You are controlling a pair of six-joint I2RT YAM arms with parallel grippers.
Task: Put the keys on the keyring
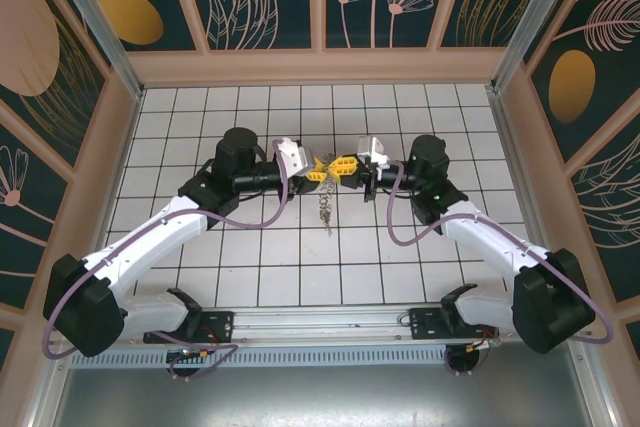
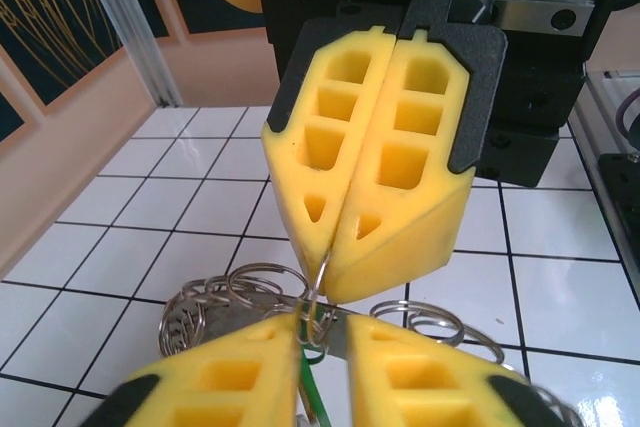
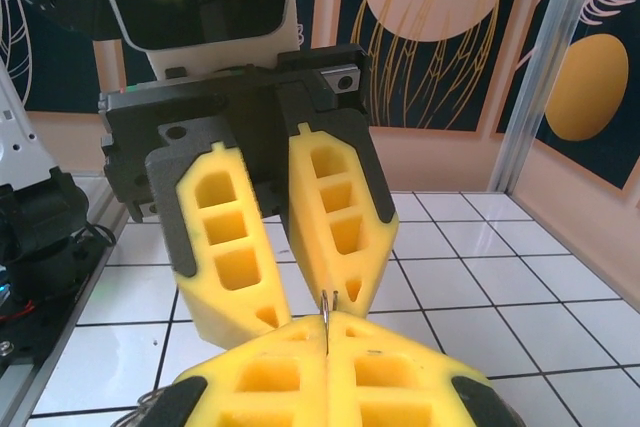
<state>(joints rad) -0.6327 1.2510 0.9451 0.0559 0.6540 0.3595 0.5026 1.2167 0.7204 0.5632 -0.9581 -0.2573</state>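
Left arm (image 1: 150, 237) reaches in from the near left corner over the white tiled counter (image 1: 200, 277). Left pincer (image 1: 317, 171) sits mid-counter, tip to tip with the other one. Its yellow pads (image 2: 220, 382) stand a narrow gap apart, not meeting (clearest from its own wrist). A wire loop (image 2: 318, 282) and a thin green strip (image 2: 312, 399) sit in that gap; can't tell if either is pinched. Keyring (image 1: 325, 209) is between the two pincers and trails from them toward the near edge as a short silvery chain. Can't tell if its low end touches the tiles. Right pincer (image 1: 346, 165) is just beside the left one, pads pressed flat together, clamped on the keyring's wire loop (wire pokes out of the seam). Right arm (image 1: 500, 247) comes in from the near right corner.
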